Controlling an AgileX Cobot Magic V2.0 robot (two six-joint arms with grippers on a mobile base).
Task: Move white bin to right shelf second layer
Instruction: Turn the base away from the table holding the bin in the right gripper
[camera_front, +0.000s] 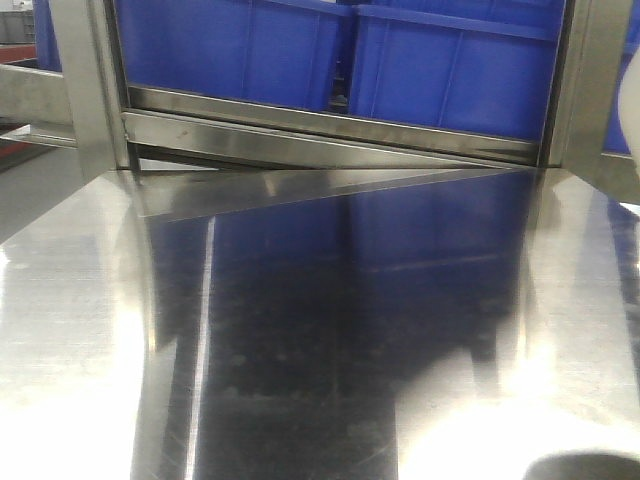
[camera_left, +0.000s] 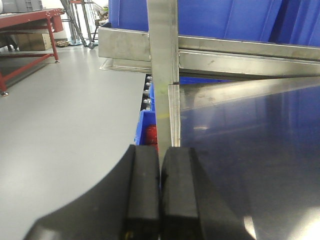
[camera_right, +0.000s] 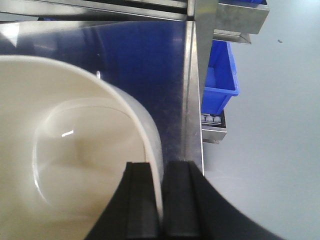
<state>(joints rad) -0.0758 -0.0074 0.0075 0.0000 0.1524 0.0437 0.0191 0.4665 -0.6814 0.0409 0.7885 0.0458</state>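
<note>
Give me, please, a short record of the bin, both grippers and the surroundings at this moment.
held item: white bin, nothing seen inside
right arm: right gripper shut on the bin's wall, one finger inside, one outside
left arm: left gripper shut, holding nothing, near the tabletop's left edge
surface: shiny steel tabletop
background: blue crates on a steel rack
bin touching tabletop: cannot tell
</note>
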